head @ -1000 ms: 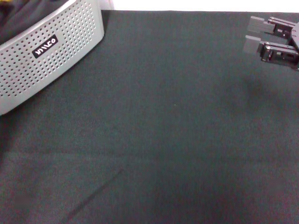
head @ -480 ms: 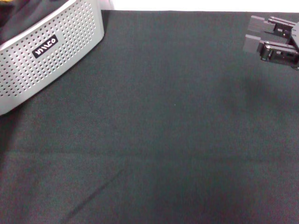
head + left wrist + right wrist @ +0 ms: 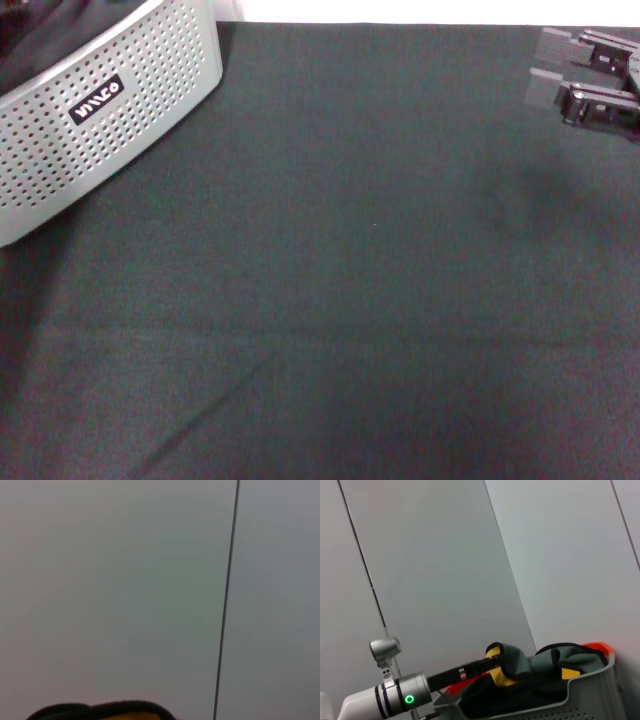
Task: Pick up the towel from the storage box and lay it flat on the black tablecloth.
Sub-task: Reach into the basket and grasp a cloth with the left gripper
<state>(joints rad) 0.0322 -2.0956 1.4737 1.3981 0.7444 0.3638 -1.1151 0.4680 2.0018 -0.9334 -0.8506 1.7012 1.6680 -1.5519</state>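
Step in hand: pickup. My left gripper (image 3: 495,664) is at the box (image 3: 100,120), apparently clamped on the towel (image 3: 507,667) above its rim. Right gripper (image 3: 560,85): parked far right, mostly open, empty. Next: lift clear, carry over the tablecloth (image 3: 350,300), spread flat.

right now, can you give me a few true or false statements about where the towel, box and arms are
1. The towel lies flat on the black tablecloth. False: it is bunched at the storage box.
2. The storage box stands at the cloth's far left corner. True.
3. The right end effector hovers at the far right. True.
4. The left arm reaches toward the box. True.
5. The right end effector grips the towel. False: it is away from the box and holds nothing.
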